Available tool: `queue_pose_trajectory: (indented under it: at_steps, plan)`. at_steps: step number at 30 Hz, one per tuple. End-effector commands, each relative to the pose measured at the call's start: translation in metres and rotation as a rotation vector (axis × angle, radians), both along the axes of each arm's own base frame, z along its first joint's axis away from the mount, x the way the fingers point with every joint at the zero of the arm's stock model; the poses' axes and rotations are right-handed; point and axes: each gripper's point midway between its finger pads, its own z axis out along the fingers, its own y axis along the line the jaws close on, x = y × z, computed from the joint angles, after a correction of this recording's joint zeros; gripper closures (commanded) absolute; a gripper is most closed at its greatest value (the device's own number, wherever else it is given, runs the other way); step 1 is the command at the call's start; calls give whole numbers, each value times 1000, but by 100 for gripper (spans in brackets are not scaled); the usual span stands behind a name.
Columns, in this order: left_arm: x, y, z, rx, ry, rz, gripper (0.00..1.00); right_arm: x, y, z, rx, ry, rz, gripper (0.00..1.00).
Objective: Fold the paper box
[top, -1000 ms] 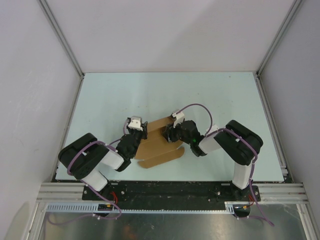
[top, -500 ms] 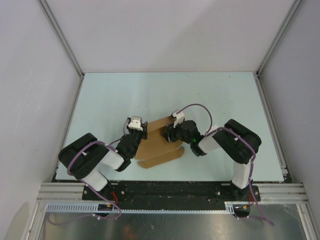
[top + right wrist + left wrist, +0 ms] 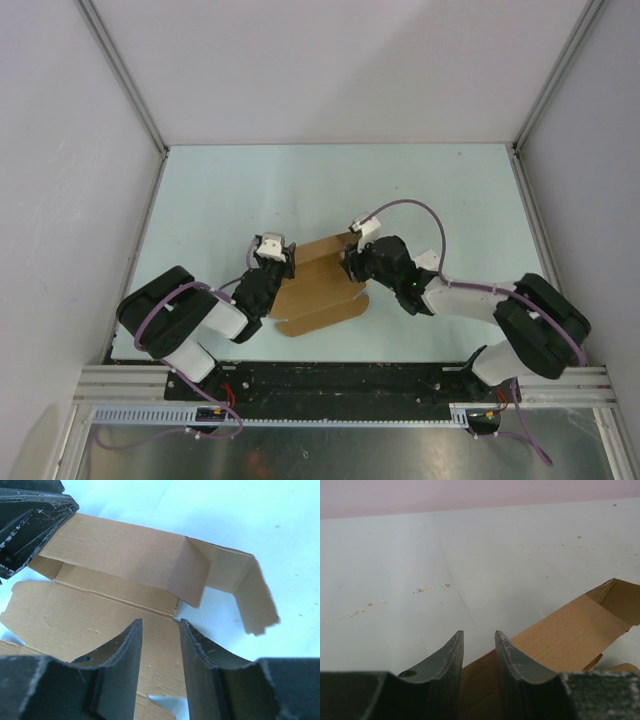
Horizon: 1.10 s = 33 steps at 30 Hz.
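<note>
The paper box (image 3: pixel 315 290) is a tan die-cut cardboard sheet lying partly folded on the pale table, one panel raised along its far edge. My left gripper (image 3: pixel 272 262) is at the sheet's left edge. In the left wrist view its jaws (image 3: pixel 479 635) stand apart, and the cardboard (image 3: pixel 570 635) runs under them. My right gripper (image 3: pixel 352 264) is at the sheet's right side. It is open (image 3: pixel 161 622) over a flat panel, just short of the raised panel (image 3: pixel 115 555) and a loose end flap (image 3: pixel 250 595). The left fingers (image 3: pixel 30 520) show at the top left of the right wrist view.
White walls enclose the table (image 3: pixel 450 190) on three sides, with aluminium rails (image 3: pixel 540 230) along its edges. Small crumbs (image 3: pixel 432 587) and a thin scratch mark the surface ahead of the left gripper.
The right arm's elbow swung out to the right and lower, and its gripper shifted slightly right along the box. Its jaws narrowed a little. The left arm stayed still.
</note>
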Motion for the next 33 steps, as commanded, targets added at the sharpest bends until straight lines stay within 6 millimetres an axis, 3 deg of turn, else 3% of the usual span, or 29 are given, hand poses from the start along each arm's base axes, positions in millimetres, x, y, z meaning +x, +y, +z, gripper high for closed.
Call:
queue_pose_trajectory:
  at_steps: [1, 4, 6, 11, 19, 33]
  plan:
    - [-1, 0, 1, -13, 2, -5, 63, -1, -30, 10, -21, -33, -84, 65]
    - [-1, 0, 0, -11, 4, -5, 63, 11, -38, 29, 51, -63, -124, 91]
    - [-2, 0, 0, -12, 5, -7, 63, 16, -39, 33, 83, -63, -131, 100]
    - [-1, 0, -1, -11, 6, -7, 64, 32, -33, 43, 156, -90, -116, 100]
    - [-2, 0, -1, -10, 7, -8, 63, 52, -25, 37, 157, -96, -120, 100]
    - [-2, -1, -1, -12, 8, -11, 63, 59, 1, 17, 154, -39, -33, 100]
